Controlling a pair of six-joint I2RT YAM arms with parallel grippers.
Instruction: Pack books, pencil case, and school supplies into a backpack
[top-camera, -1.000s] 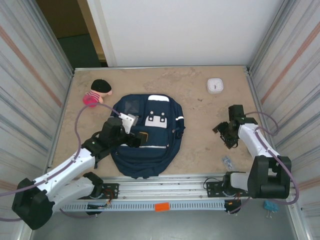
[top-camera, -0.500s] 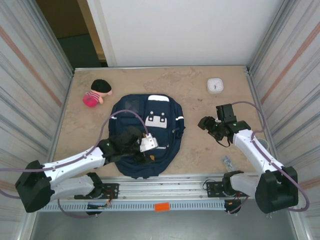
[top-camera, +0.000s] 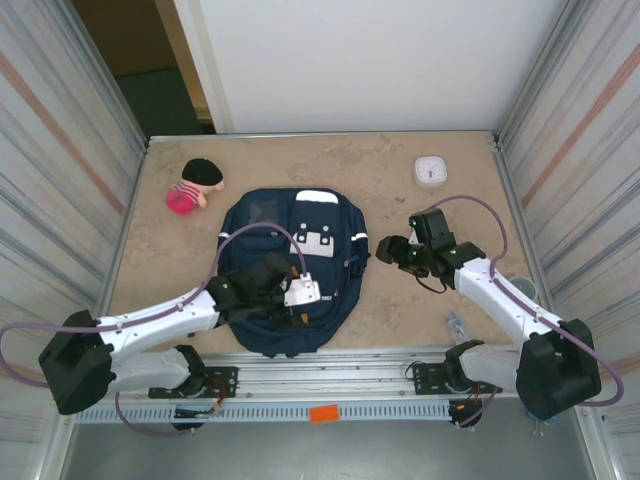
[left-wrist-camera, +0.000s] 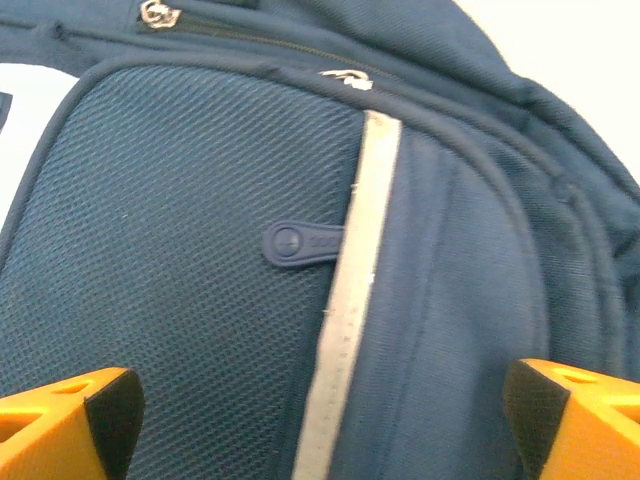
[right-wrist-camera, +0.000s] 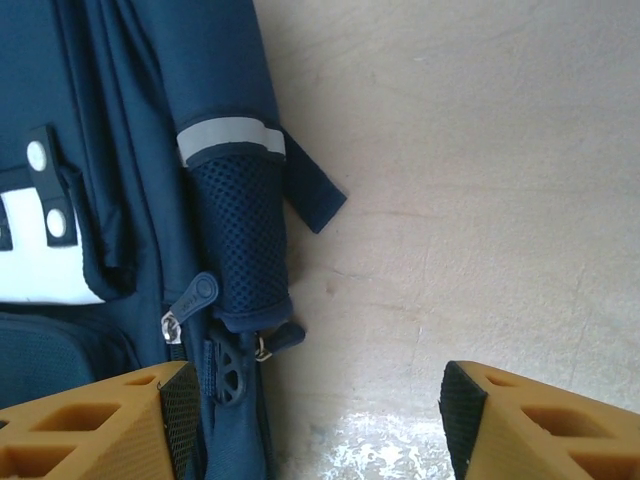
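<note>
The navy backpack (top-camera: 330, 275) lies flat in the middle of the table, white patch up. My left gripper (top-camera: 301, 293) hovers over its lower front, open wide; in the left wrist view its orange fingertips (left-wrist-camera: 70, 425) flank the mesh pocket, the white trim stripe (left-wrist-camera: 360, 300) and a zipper pull (left-wrist-camera: 300, 243). My right gripper (top-camera: 390, 250) is open at the backpack's right side, one fingertip (right-wrist-camera: 100, 425) over the backpack (right-wrist-camera: 120, 150) by a zipper pull (right-wrist-camera: 192, 300), the other over bare table. A tiny clear school-supply item (top-camera: 455, 323) lies near the right arm's base. Books and pencil case are hidden.
A pink doll with a black hat (top-camera: 195, 185) lies at the back left. At the back right sits a white square device (top-camera: 431, 171). Metal walls close in both sides. Bare table (right-wrist-camera: 480, 200) stretches to the right of the backpack.
My left gripper has swung from the backpack's left middle down to its lower front. The right arm has moved left, bringing its gripper up to the backpack's right side.
</note>
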